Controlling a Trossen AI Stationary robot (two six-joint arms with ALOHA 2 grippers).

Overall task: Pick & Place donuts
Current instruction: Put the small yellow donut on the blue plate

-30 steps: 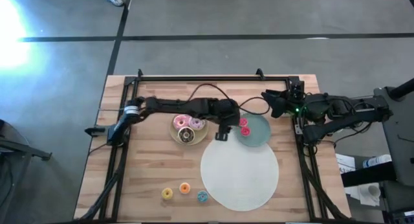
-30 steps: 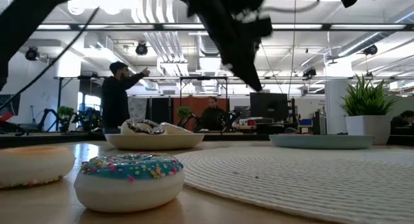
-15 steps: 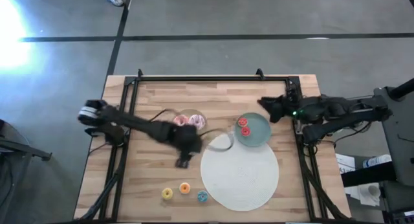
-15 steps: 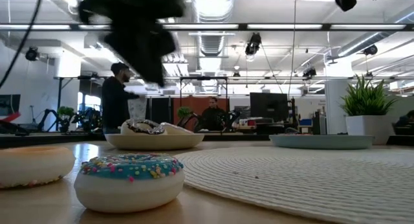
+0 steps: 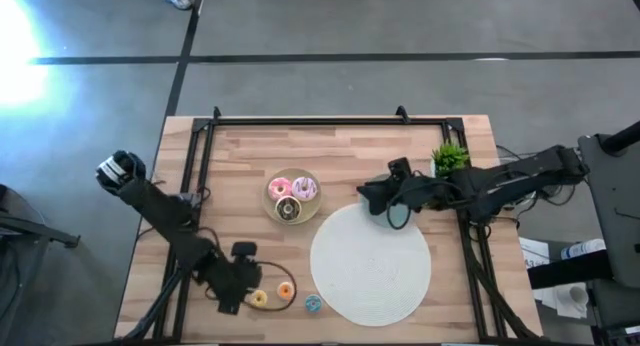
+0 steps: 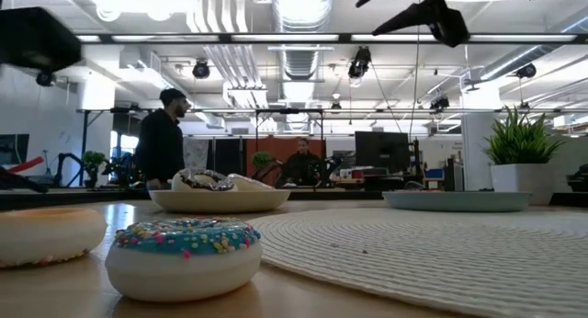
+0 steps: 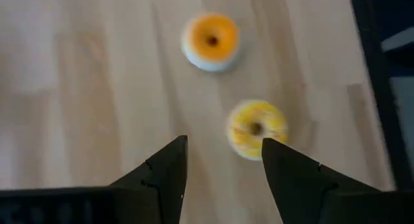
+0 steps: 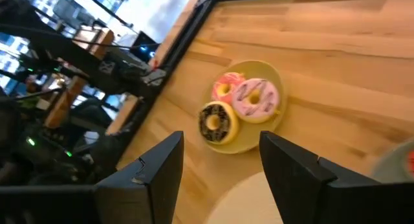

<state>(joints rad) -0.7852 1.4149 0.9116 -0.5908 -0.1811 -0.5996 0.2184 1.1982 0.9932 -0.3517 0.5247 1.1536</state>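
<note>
Now the left tool (image 7: 223, 160) hangs open, yellow donut (image 7: 256, 128) just beyond its fingertips.

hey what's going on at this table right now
A two-armed robot is sorting toy donuts. Its left hand hangs open just above the near-left part of the wooden table, by the yellow mini donut, with the orange mini donut and the blue mini donut close by. Its right hand hangs open, holding nothing, over the teal plate. Three larger donuts lie on the beige plate. Nothing is held.
</note>
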